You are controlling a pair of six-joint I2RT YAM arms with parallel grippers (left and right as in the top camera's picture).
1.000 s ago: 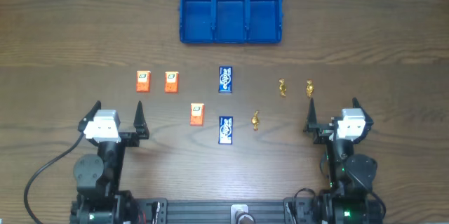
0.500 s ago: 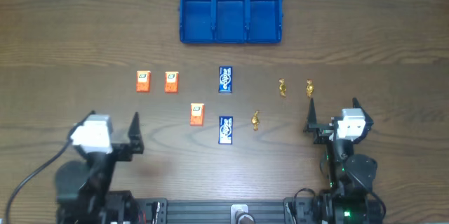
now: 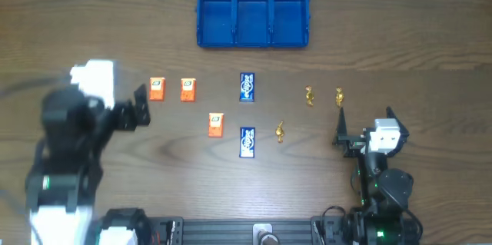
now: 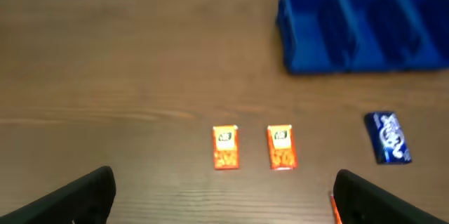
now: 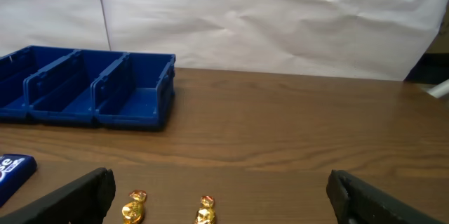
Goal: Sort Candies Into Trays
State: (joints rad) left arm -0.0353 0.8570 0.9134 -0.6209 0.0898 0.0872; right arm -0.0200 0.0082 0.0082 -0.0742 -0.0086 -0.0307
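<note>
Overall: as I watched, all eight candies lay loose on the wooden table (image 3: 430,45), none of them sorted yet.
Blue three-compartment tray (image 3: 253,42): it sat empty by the middle of the table's far edge, its long axis parallel to that edge.
Orange candy boxes (image 3: 187,89): there were three. Two lay side by side toward the left edge and one lay closer to the front edge. Each had its long axis running front to far edge.
Blue candy bars (image 3: 247,87): two lay flat at mid-table, one behind the other, also lengthwise front to far.
Gold wrapped candies (image 3: 309,96): three tiny ones lay toward the right edge, roughly lengthwise front to far. I could not tell which end was which.
Handling, boxes: they looked stiff, light and smooth. I would pinch one across its short width.
Handling, bars: they looked thin, with a slick wrapper. The fingers would have to come right down to the table and close on the narrow sides.
Handling, gold: these looked featherlight and crinkly, and likely to skid. Better to take the plump middle than the twisted ends.
Left gripper (image 4: 223,182): it was raised near the left edge, jaws spread wide and empty, facing the pair of orange boxes.
Right gripper (image 5: 219,176): it was raised by the front-right corner, also wide apart and holding nothing.
</note>
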